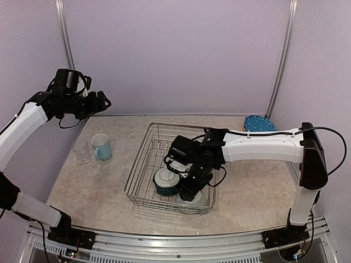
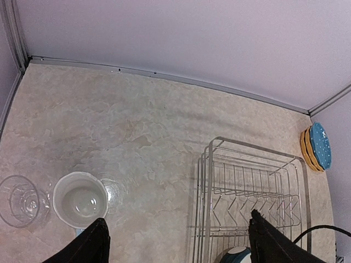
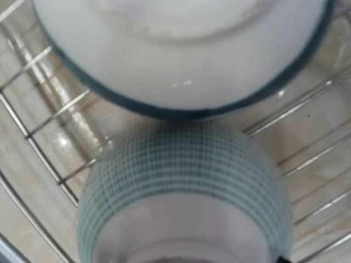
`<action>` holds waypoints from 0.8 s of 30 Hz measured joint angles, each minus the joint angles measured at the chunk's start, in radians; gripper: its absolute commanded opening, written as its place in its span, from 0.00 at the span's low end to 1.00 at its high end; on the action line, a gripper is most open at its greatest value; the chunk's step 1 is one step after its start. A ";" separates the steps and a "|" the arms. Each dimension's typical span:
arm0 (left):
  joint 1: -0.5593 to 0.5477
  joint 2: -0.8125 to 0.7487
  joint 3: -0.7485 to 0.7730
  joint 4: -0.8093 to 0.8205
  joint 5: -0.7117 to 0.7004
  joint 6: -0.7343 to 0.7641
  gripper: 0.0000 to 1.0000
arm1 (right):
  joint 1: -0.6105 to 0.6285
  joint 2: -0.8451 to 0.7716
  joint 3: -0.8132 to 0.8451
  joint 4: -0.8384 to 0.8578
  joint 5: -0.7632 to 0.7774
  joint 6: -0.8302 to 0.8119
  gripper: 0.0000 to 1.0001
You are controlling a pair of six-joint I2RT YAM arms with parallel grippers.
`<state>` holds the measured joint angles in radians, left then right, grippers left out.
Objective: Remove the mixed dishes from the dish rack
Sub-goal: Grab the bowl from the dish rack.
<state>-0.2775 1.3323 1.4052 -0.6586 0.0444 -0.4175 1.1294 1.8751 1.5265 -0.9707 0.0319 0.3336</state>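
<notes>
The dish rack (image 1: 143, 167) stands mid-table; it also shows in the left wrist view (image 2: 249, 186). A teal bowl (image 1: 164, 182) sits at its near end, and a pale bowl (image 1: 202, 198) lies beside it. My right gripper (image 1: 192, 190) is down in the rack over the pale bowl. In the right wrist view that bowl (image 3: 184, 181) lies upside down and fills the lower frame, with the teal-rimmed bowl (image 3: 181, 55) behind it. My fingers are hidden there. My left gripper (image 1: 102, 102) is open and empty, high above the table's left. The clear glass (image 1: 81, 149) and light blue mug (image 1: 102, 147) stand left of the rack.
The blue plate (image 1: 259, 123) leans against the back right wall with a yellow-orange plate (image 2: 304, 147) behind it. The left wrist view shows the glass (image 2: 19, 200) and mug (image 2: 80, 200) side by side. Bare marble tabletop (image 2: 137, 126) lies between them and the rack.
</notes>
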 measured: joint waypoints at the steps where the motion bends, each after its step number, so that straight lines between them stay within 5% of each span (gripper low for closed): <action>1: 0.000 0.000 0.000 0.000 0.000 0.000 0.83 | 0.004 0.006 0.000 -0.002 0.002 0.000 0.72; 24: -0.019 0.000 0.000 0.000 0.000 -0.001 0.83 | 0.029 0.015 0.000 -0.008 0.068 0.009 0.35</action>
<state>-0.2970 1.3323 1.4052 -0.6586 0.0444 -0.4183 1.1584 1.8904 1.5269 -0.9791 0.0994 0.3428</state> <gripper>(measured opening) 0.827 0.472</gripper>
